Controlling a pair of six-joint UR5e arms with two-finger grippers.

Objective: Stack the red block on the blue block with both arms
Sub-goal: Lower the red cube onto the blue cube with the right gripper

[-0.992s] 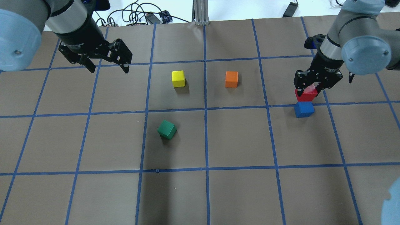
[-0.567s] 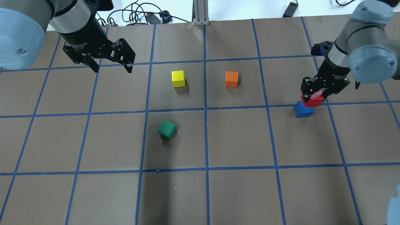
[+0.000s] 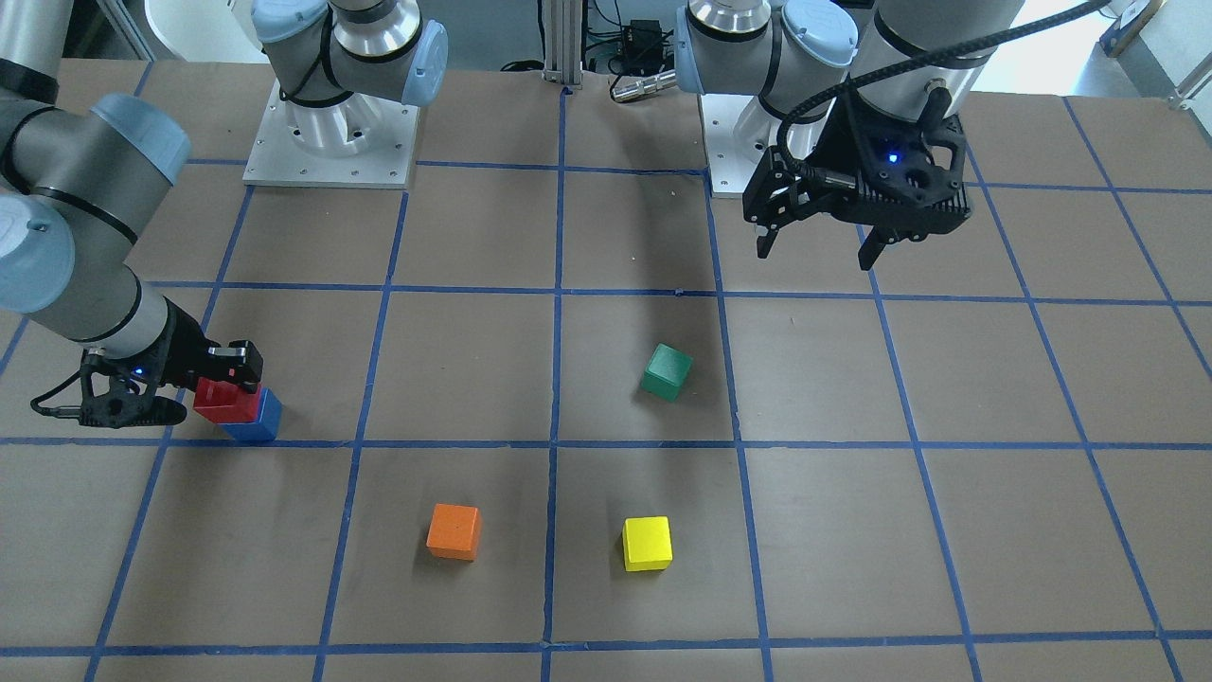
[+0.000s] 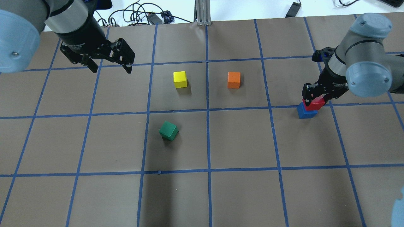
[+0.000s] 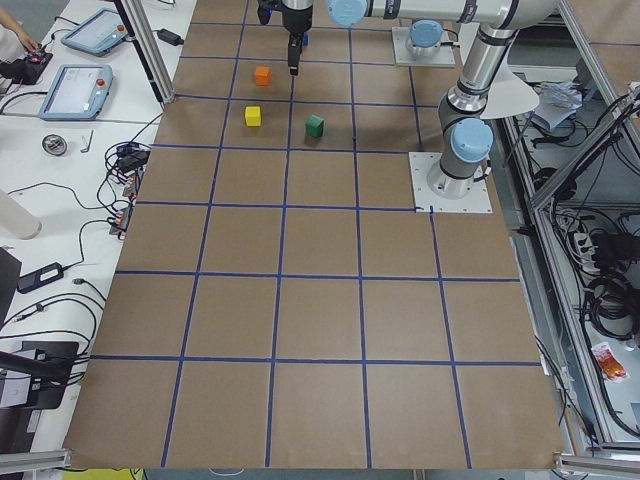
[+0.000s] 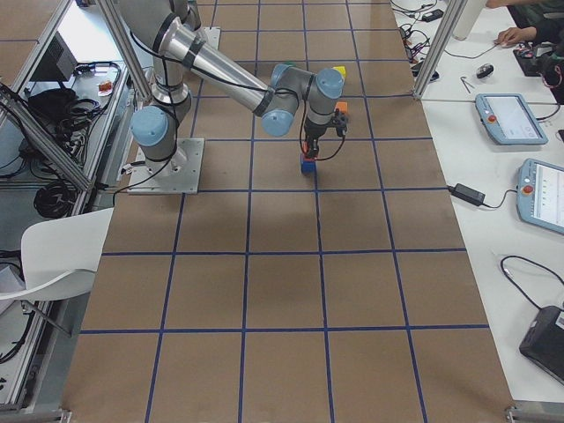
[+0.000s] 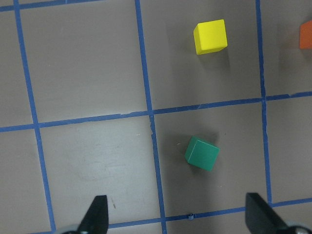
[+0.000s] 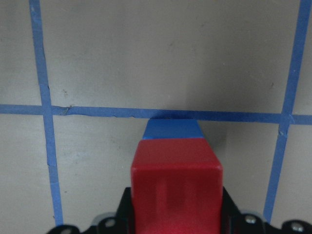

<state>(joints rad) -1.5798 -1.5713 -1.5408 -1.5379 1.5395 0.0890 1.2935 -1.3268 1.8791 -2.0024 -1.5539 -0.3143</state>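
Paper (image 4: 240,142) gridded with blue tape (image 4: 208,142) covers the table (image 4: 372,189), cables (image 4: 135,14) lying beyond its far edge. The right gripper (image 4: 313,100) is clamped on the red block (image 4: 317,103), which sits atop the blue block (image 4: 305,113) on a tape line toward the table's right side, well apart from the orange cube (image 4: 234,79), yellow cube (image 4: 180,79) and green cube (image 4: 168,130). The left gripper (image 4: 111,70) hovers spread wide over the far-left squares.

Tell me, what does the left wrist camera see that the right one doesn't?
Only the left wrist view shows the yellow block, the green block, an edge of the orange block and the left fingers, spread wide. Only the right wrist view shows the red block, gripped, over the blue block. Both show the brown table with blue tape lines.
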